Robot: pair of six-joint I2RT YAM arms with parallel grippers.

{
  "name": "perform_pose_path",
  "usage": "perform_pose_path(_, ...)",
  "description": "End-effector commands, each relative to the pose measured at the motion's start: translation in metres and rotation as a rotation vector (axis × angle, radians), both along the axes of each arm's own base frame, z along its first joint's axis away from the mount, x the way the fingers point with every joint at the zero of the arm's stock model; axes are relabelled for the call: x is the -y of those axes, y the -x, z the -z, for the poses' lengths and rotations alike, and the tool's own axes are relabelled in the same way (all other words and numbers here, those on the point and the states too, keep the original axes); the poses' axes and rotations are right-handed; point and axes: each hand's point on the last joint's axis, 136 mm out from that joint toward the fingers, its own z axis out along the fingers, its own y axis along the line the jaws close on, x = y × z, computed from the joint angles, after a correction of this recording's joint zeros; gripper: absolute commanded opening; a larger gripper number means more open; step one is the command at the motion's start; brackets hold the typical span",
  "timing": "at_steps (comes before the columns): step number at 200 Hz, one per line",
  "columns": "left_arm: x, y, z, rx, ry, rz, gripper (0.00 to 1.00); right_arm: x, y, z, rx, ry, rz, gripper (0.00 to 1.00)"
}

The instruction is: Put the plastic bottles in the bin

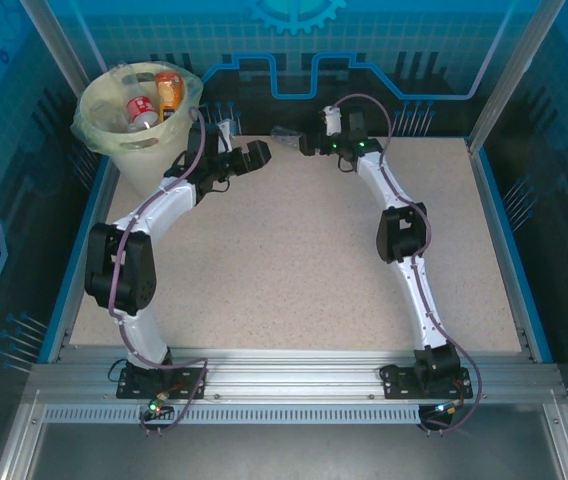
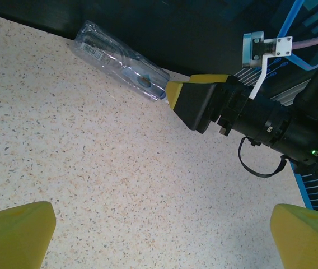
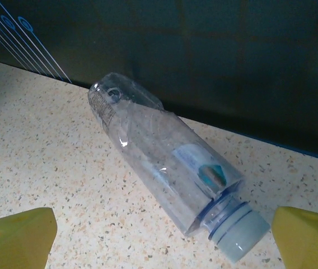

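Bin: The bin [image 1: 114,140] is seen at the far left corner of the worktop [image 1: 294,260]. It is lined with a clear plastic bag [image 1: 86,120].

Bottles in the bin: A bottle with a red label [image 1: 142,110] and an orange bottle [image 1: 169,90] are seen lying inside the bin, close to each other.

Clear bottle: One clear bottle [image 3: 159,151] is laid on its side on the worktop, at the far edge, just beside the dark back wall [image 3: 204,50]. Printed text is seen near its base and a small blue-green mark near its neck. Its pale cap [image 3: 240,235] is pointed toward the right wrist camera. In the top view it is placed well apart from the bin, to the right of it.

Right tool: The right tool [image 1: 309,143] is spread wide and nothing is gripped by it. In the right wrist view its yellow fingers [image 3: 19,238] are seen at both lower corners, and the cap end of the clear bottle is found between them. The finger on the right side of this view is very near the cap, but no contact can be made out.

Left tool: The left tool [image 1: 259,153] is also spread wide and nothing is held. In the left wrist view speckled worktop is seen between its fingers. It is placed between the bin and the right tool, near the latter, and it is turned toward the clear bottle.
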Motion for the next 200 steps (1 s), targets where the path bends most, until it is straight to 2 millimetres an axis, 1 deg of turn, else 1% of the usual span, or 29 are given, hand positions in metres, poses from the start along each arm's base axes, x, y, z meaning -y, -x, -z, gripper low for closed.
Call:
perform_pose_path(1,-0.006,-0.002,-0.012,0.026,-0.016,-0.009,0.99,-0.012,0.002,0.008,0.018,-0.013,-0.074,1.0)
perform_pose_path(12,-0.008,-0.003,-0.01,0.026,-0.019,-0.014,0.99,-0.017,0.003,0.013,0.028,-0.023,-0.108,1.0)
perform_pose_path(21,-0.009,-0.005,-0.008,0.024,-0.021,-0.018,0.99,-0.017,0.0,0.018,0.035,-0.025,-0.107,1.0)
perform_pose_path(35,-0.01,-0.01,-0.004,0.021,-0.024,-0.021,0.99,-0.016,-0.004,0.012,0.057,-0.057,-0.103,1.0)
perform_pose_path(46,-0.011,-0.014,0.001,0.009,-0.026,-0.033,0.99,-0.018,-0.006,0.012,0.05,-0.107,-0.1,1.0)
perform_pose_path(66,-0.014,-0.027,0.011,-0.017,-0.016,-0.079,0.99,-0.021,-0.001,0.015,0.001,-0.15,-0.107,1.0)
perform_pose_path(84,-0.014,-0.043,0.02,-0.044,0.021,-0.122,0.99,-0.026,0.008,0.01,-0.043,-0.196,-0.143,1.0)
perform_pose_path(95,-0.012,-0.054,0.025,-0.064,0.043,-0.144,0.99,-0.034,0.017,0.005,-0.059,-0.231,-0.21,1.0)
perform_pose_path(104,-0.013,-0.064,0.034,-0.088,0.053,-0.168,0.99,-0.042,0.026,0.003,-0.072,-0.244,-0.257,1.0)
perform_pose_path(109,-0.012,-0.069,0.039,-0.105,0.056,-0.18,0.99,-0.046,0.03,0.003,-0.078,-0.248,-0.282,1.0)
perform_pose_path(114,-0.012,-0.074,0.049,-0.129,0.055,-0.186,0.99,-0.051,0.035,0.003,-0.082,-0.252,-0.313,1.0)
perform_pose_path(119,-0.012,-0.079,0.052,-0.142,0.057,-0.195,0.99,-0.055,0.039,0.001,-0.084,-0.246,-0.333,1.0)
perform_pose_path(120,-0.012,-0.079,0.05,-0.14,0.058,-0.197,0.99,-0.056,0.04,0.001,-0.083,-0.244,-0.338,1.0)
perform_pose_path(121,-0.012,-0.08,0.054,-0.15,0.057,-0.199,0.99,-0.056,0.041,0.001,-0.083,-0.241,-0.341,1.0)
perform_pose_path(125,-0.012,-0.083,0.058,-0.164,0.057,-0.205,0.99,-0.059,0.044,0.0,-0.083,-0.232,-0.356,1.0)
perform_pose_path(127,-0.012,-0.083,0.064,-0.179,0.053,-0.208,0.99,-0.062,0.047,0.001,-0.084,-0.227,-0.365,1.0)
perform_pose_path(130,-0.011,-0.085,0.067,-0.187,0.055,-0.211,0.99,-0.064,0.049,-0.001,-0.08,-0.22,-0.378,1.0)
perform_pose_path(152,-0.01,-0.097,0.079,-0.208,0.056,-0.23,0.99,-0.089,0.073,-0.008,-0.068,-0.178,-0.485,1.0)
perform_pose_path(169,-0.006,-0.106,0.083,-0.203,0.037,-0.225,0.99,-0.106,0.092,-0.017,-0.056,-0.14,-0.555,1.0)
perform_pose_path(187,0.002,-0.112,0.087,-0.207,-0.026,-0.208,0.99,-0.115,0.107,-0.029,-0.038,-0.103,-0.608,1.0)
perform_pose_path(200,0.005,-0.114,0.093,-0.211,-0.077,-0.21,0.99,-0.121,0.121,-0.042,-0.035,-0.1,-0.646,0.98)
